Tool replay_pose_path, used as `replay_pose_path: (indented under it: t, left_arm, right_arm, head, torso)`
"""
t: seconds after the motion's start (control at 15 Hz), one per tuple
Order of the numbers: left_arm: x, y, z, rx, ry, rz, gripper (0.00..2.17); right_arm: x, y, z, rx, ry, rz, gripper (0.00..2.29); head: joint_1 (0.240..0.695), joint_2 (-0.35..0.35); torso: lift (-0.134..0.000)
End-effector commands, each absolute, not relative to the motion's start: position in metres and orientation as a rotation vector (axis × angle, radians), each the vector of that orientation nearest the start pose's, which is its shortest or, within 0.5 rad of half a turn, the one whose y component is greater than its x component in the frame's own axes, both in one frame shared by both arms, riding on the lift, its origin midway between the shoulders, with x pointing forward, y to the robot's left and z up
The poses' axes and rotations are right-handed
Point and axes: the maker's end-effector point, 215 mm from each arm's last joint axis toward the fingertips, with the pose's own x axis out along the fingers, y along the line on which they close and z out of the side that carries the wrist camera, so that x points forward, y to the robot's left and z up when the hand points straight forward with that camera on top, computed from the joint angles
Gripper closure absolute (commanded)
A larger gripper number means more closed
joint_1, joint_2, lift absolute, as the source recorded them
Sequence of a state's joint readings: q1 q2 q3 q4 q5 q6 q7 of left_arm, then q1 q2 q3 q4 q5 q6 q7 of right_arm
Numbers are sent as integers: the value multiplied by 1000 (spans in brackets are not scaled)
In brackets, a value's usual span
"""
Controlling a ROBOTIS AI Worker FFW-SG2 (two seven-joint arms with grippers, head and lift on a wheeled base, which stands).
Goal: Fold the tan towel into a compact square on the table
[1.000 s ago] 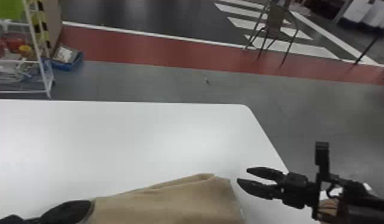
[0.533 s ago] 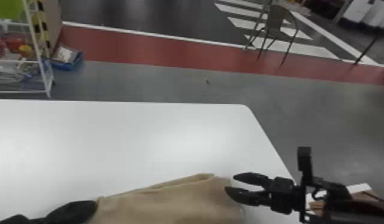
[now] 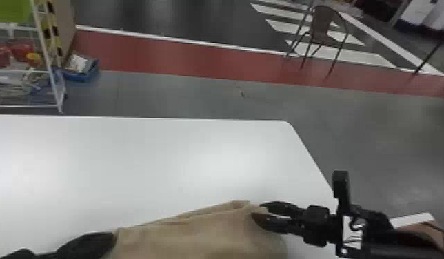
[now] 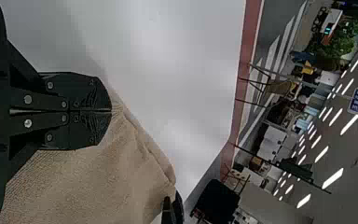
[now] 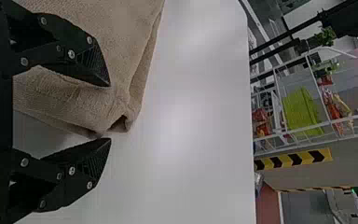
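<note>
1 tan towel [image 3: 197,237], 1 table [image 3: 145,162], 1 left hand [image 3: 109,238], 1 right hand [image 3: 259,210], 1 white rack [image 3: 47,57], 1 blue tray [image 3: 80,76].

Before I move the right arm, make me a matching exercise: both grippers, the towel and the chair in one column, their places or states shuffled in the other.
1. Left gripper
2. Right gripper
3. Towel
4. Chair

A. Beyond the far edge of the white table
B. Fingers apart, at the towel's edge
C. Tan, spanning from one gripper to the other
D. Fingers shut on the cloth

Right pairs: 1-D, 2-B, 3-C, 4-A
</note>
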State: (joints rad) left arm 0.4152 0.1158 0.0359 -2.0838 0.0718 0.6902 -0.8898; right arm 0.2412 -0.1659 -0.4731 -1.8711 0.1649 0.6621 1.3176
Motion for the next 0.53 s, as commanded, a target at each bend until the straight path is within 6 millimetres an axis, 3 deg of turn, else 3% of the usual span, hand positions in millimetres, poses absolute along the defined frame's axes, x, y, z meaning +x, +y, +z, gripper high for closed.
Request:
replay_pose_path:
  t: [0.0,0.07,0.27,0.47]
  left_arm:
    - [353,97,-438,-210,581,-873,1480]
    - [353,98,-438,-208,582,-871,1480]
    - [353,98,-435,-206,578,-871,1480]
    - [352,96,-435,-204,577,-874,1480]
  right_arm:
    - [378,-307,-441,165,661,739,1420]
    - [377,-305,-437,173,663,744,1639]
    - [371,-311,-420,162,655,727,1656]
    - [370,-340,-410,160,644,660,1568]
  head:
    - [695,-326]
    - [695,-324]
    - [695,-318]
    - [695,-333]
  torso:
    - [-123]
    - [-123]
    - [-123]
    - [-123]
